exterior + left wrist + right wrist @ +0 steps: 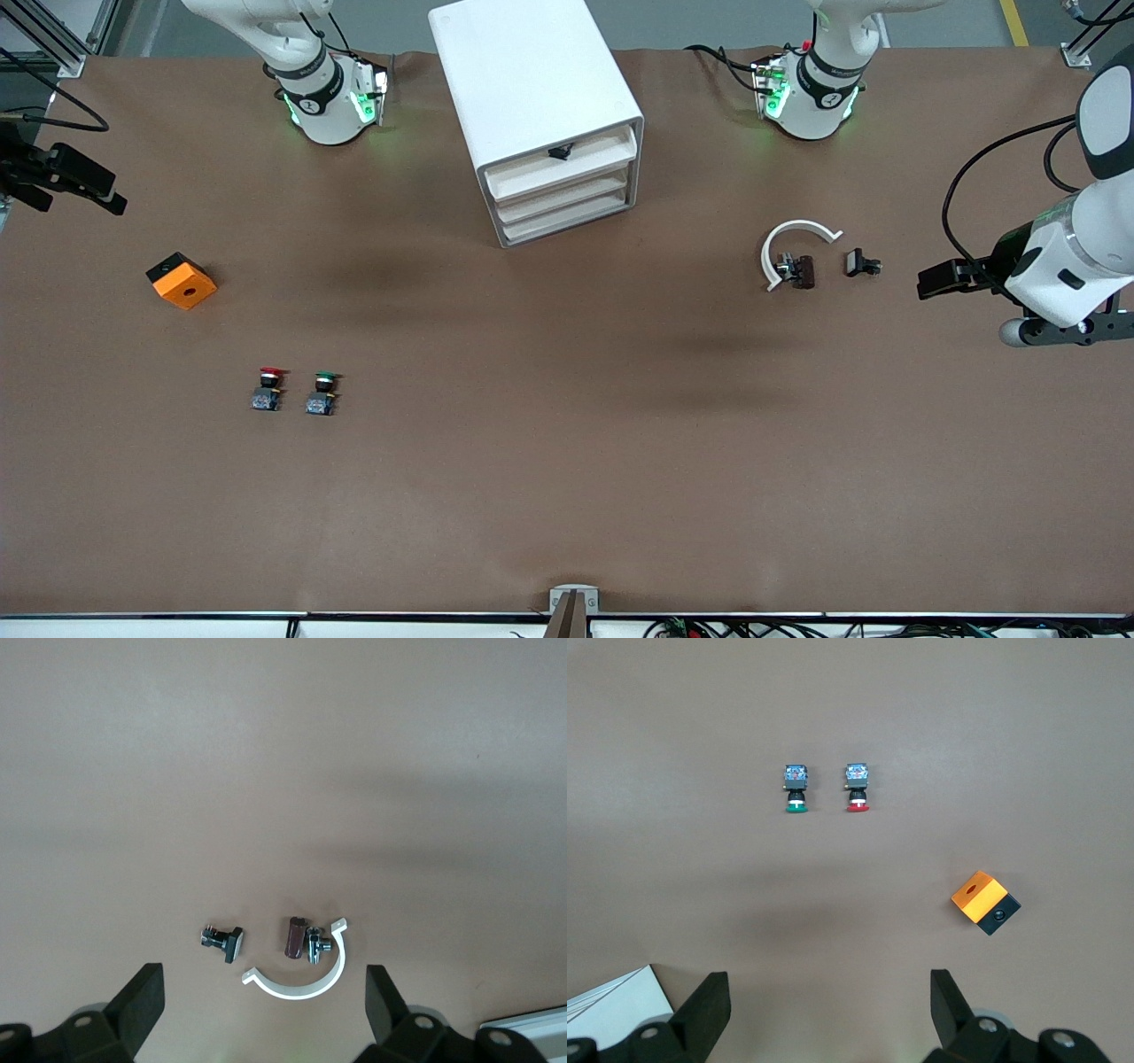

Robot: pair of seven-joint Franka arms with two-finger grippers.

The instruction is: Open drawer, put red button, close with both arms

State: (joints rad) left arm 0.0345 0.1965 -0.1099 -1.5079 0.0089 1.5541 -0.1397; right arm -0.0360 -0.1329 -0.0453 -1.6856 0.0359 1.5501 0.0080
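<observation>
Both claws hang released – left claw (264, 1010), right claw (830, 1010) – drawer (562, 190) closed, red button (268, 388) untouched

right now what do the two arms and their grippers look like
Both arms are glossy white with black bands at the joints and green lights glowing at the bases. The left arm carries a black cable looping along it and a dark grey bracket under the wrist. The left gripper and right gripper each have two black, wedge-shaped fingers on a black body.

Red button (268, 387), white drawer (564, 190), orange box (181, 280)
</observation>
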